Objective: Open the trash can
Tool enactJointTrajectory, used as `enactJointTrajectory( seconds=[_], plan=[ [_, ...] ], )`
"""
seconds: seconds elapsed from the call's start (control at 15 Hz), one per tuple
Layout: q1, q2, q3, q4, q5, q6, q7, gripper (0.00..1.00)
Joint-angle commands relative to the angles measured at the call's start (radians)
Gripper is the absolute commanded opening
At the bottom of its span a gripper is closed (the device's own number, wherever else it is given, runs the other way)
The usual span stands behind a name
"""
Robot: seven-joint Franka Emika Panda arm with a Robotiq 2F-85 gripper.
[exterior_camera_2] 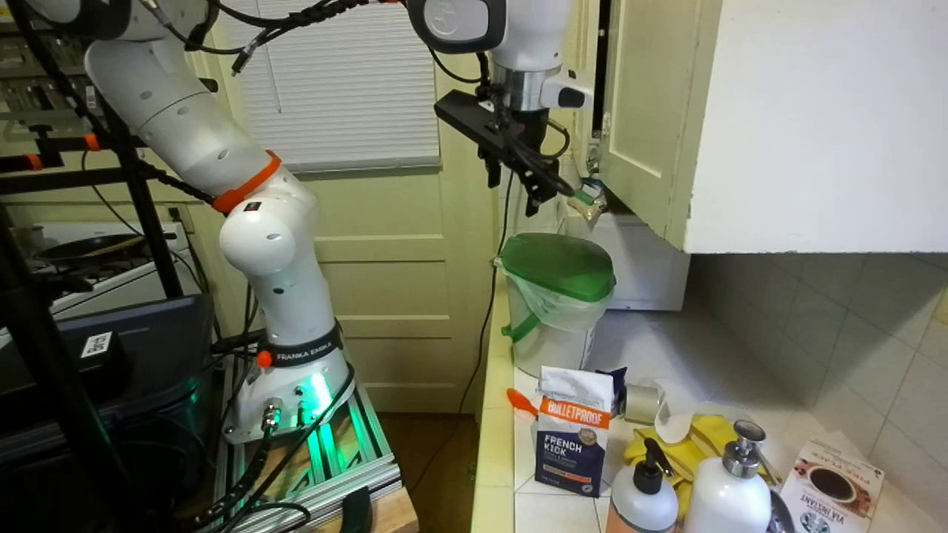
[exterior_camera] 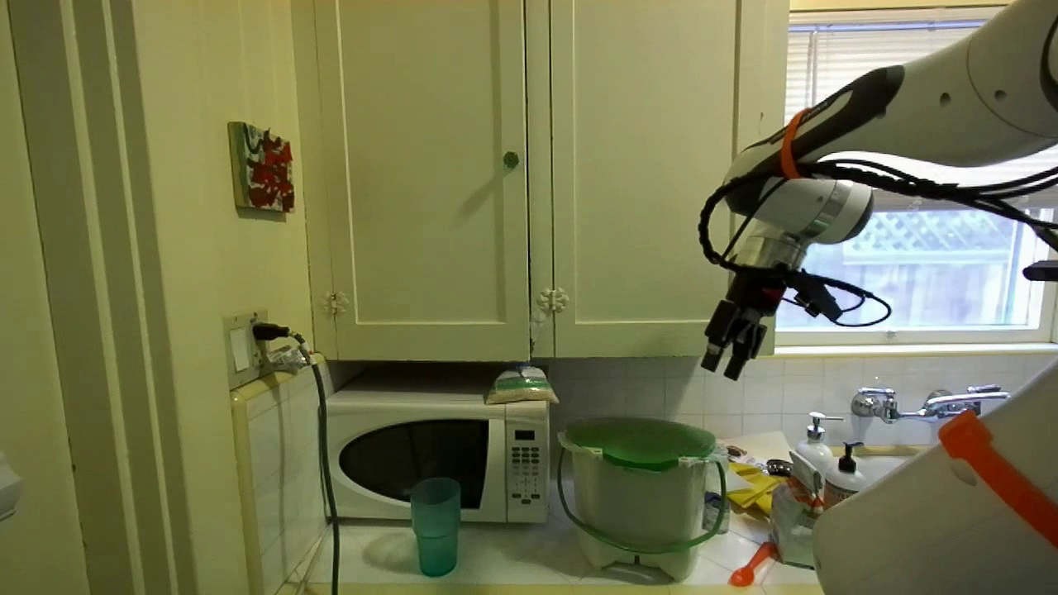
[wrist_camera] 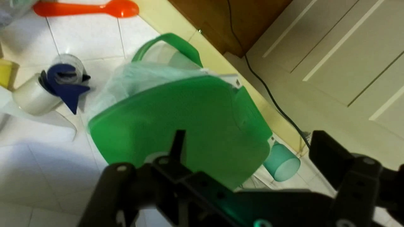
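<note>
The trash can (exterior_camera: 632, 504) stands upright on the counter with its green lid (exterior_camera: 653, 438) lying down over the top. In an exterior view the lid (exterior_camera_2: 559, 266) shows from above, with a pale liner bag sticking out under its rim. A green carry handle (exterior_camera: 649, 549) hangs at the can's front. My gripper (exterior_camera: 722, 369) is open and empty, pointing down above the can and apart from it; it also shows in an exterior view (exterior_camera_2: 513, 196). In the wrist view the lid (wrist_camera: 189, 116) lies below and between the open fingers (wrist_camera: 249, 135), mostly toward one finger.
A white microwave (exterior_camera: 413, 463) stands beside the can, with a bag (exterior_camera: 522, 386) on it. A teal cup (exterior_camera: 436, 529) stands in front. Cabinets (exterior_camera: 645, 165) hang above. An orange spoon (exterior_camera: 752, 566), a coffee bag (exterior_camera_2: 574, 433) and soap bottles (exterior_camera_2: 729, 488) are on the can's other side.
</note>
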Motion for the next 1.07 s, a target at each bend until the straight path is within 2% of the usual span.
enactJointTrajectory(
  seconds=[0.0,0.2,0.4,0.47,0.6,0.8,1.0],
  plan=[
    [-0.004,-0.038,-0.089,-0.092,-0.089,0.013,-0.125,1.0],
    [-0.019,-0.008,-0.171,-0.126,-0.107,0.076,-0.252,1.0],
    [-0.023,0.029,-0.243,-0.162,-0.062,0.233,-0.336,1.0],
    [-0.023,0.009,-0.209,-0.135,-0.081,0.154,-0.283,1.0],
    [-0.025,0.017,-0.221,-0.141,-0.08,0.17,-0.294,1.0],
    [-0.024,0.022,-0.203,-0.146,-0.094,0.172,-0.3,1.0],
    [0.001,0.119,-0.255,-0.117,-0.043,0.209,-0.337,1.0]
  ],
)
